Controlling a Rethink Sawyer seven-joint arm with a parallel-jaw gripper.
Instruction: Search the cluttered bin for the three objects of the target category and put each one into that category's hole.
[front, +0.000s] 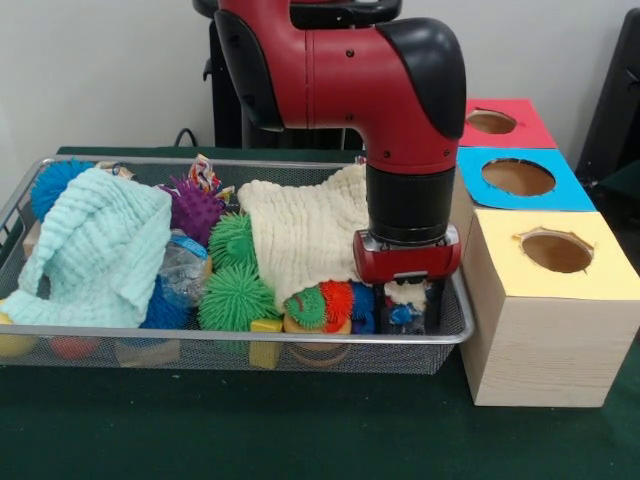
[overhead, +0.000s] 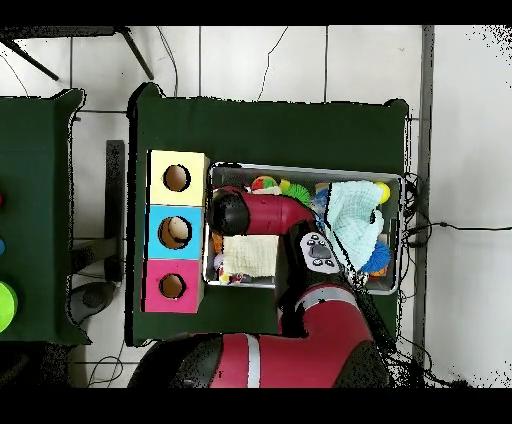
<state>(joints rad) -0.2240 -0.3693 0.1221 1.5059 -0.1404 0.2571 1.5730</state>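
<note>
Across the middle of the front frame: wire mesh bin (front: 455, 335) on green table (front: 300, 430), arm (front: 400, 120) plunged into its lower-right corner. Three hole boxes stacked up the right edge: yellow box (front: 545, 330) nearest, blue box (front: 570, 190) behind, red box (front: 525, 125) at top right. Overhead view shows the same three at frame left, arm covering the bin's left part.

Bin contents, big to small: mint cloth (front: 95, 245) at left, cream cloth (front: 305, 230) centre, purple spiky ball (front: 195, 210), green spiky balls (front: 235, 300), red-and-green spiky ball (front: 322, 303) just left of the gripper (front: 407, 310).

Gripper is down among the clutter, something white and blue at its tips; can't tell if it's wide, narrow or holding.

Target category unclear from here. Judgement: search/pick step in hand at the corner nearest the boxes. Next: confirm grasp, lift clear of the rim, carry right to the matching hole
</note>
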